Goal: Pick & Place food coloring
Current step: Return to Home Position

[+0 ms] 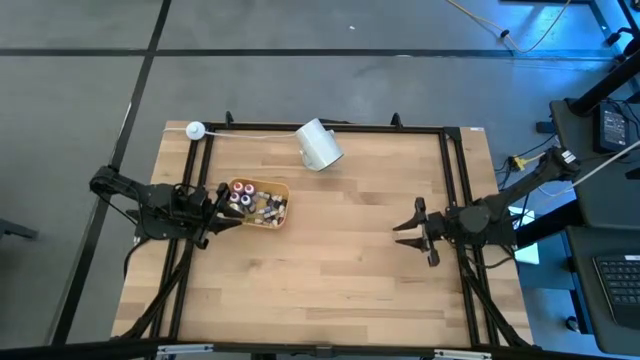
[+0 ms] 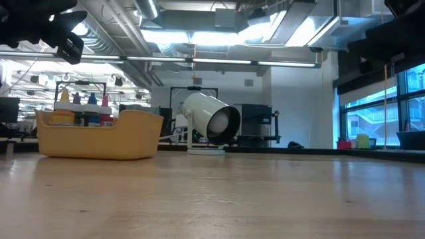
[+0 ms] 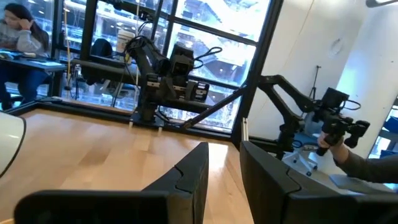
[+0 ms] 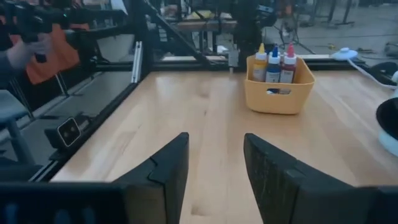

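Small dropper bottles of food coloring (image 1: 258, 204) packed, some upright and some lying, in one yellow bin (image 1: 283, 186) on the bench (image 1: 330, 280). Just ahead of the left pincer (image 3: 224, 146), narrowly parted, empty. Well apart from the right pincer (image 4: 216, 140), parted wider, empty. Probably light, stiff and slick; best pinched across the body, below the cap. Roughly a dozen, exact count unreadable. One white lamp beyond the bin.

We see a light wooden table (image 1: 330, 270) filling the middle of the high view, with black rails (image 1: 445, 180) along its left, top and right edges. Directly on it, left of centre, sits a yellow bin (image 1: 262, 182). A white lamp stands near the top edge, apart from the bin. At the upper left corner rests a small white round object (image 1: 195, 130), its white cable (image 1: 250, 134) following the top edge.
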`<state>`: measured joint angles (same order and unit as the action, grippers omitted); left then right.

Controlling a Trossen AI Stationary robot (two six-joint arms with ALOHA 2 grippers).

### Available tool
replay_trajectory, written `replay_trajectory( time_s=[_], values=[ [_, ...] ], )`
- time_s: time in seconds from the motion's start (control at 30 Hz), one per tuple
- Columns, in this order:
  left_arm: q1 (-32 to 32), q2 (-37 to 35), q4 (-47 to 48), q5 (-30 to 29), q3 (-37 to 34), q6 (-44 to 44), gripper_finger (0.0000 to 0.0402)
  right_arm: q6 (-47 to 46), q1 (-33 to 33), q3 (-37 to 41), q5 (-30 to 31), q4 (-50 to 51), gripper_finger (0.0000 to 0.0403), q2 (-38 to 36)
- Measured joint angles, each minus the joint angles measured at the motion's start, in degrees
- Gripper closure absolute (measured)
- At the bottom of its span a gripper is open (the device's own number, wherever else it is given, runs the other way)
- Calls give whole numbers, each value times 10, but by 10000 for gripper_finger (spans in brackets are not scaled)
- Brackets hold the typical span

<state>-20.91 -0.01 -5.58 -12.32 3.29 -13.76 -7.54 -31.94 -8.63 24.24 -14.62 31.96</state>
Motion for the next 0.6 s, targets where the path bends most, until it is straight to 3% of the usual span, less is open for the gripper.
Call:
replay_trajectory(
  time_s=[0.2, 0.4, 0.6],
  values=[
    [0, 0, -2, 0, 0, 0, 313, 14, 0, 82, -4, -130, 247, -15],
    [0, 0, -3, 0, 0, 4, 313, 33, 0, 82, -14, -105, 247, -59],
    [0, 0, -4, 1, 0, 9, 313, 35, 0, 82, -9, -12, 247, -158]
  ],
)
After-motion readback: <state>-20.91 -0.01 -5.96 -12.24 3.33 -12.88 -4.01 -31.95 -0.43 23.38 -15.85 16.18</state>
